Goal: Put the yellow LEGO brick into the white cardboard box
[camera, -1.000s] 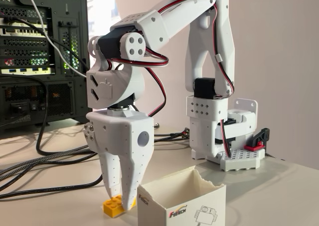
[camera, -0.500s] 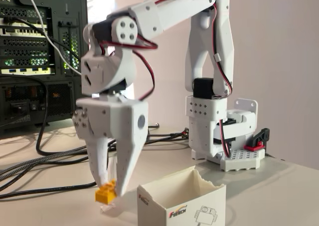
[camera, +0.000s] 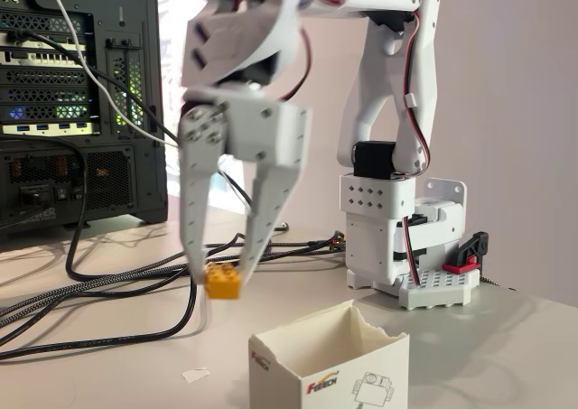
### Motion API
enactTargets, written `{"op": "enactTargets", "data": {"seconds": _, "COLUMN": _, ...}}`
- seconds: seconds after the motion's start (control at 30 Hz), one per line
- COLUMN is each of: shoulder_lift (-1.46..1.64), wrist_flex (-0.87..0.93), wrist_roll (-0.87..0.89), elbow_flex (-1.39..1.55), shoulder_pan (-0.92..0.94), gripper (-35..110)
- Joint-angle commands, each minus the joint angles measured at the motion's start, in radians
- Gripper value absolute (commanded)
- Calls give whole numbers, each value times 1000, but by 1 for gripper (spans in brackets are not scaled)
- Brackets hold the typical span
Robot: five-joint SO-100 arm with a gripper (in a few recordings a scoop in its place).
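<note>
The yellow LEGO brick (camera: 222,282) has been lifted off the table (left of centre), pinched between the gripper (camera: 221,266) fingertips, above-left of the white cardboard box (camera: 329,364).

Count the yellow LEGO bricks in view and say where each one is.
1. The yellow LEGO brick is pinched at the tips of the tool, lifted off the table, up and left of the white cardboard box. The box's inside is mostly hidden.
</note>
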Motion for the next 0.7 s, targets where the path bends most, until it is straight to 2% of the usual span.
{"op": "enactTargets", "data": {"seconds": 0.0, "shoulder_lift": 206, "wrist_flex": -9, "wrist_roll": -37, "elbow_flex": -55, "shoulder_pan": -146, "gripper": -9}}
{"op": "enactTargets", "data": {"seconds": 0.27, "shoulder_lift": 245, "wrist_flex": -44, "wrist_roll": 23, "elbow_flex": -44, "shoulder_pan": -311, "gripper": -9}}
{"op": "enactTargets", "data": {"seconds": 0.67, "shoulder_lift": 249, "wrist_flex": -83, "wrist_roll": 61, "elbow_flex": 2, "shoulder_pan": -344, "gripper": -7}}
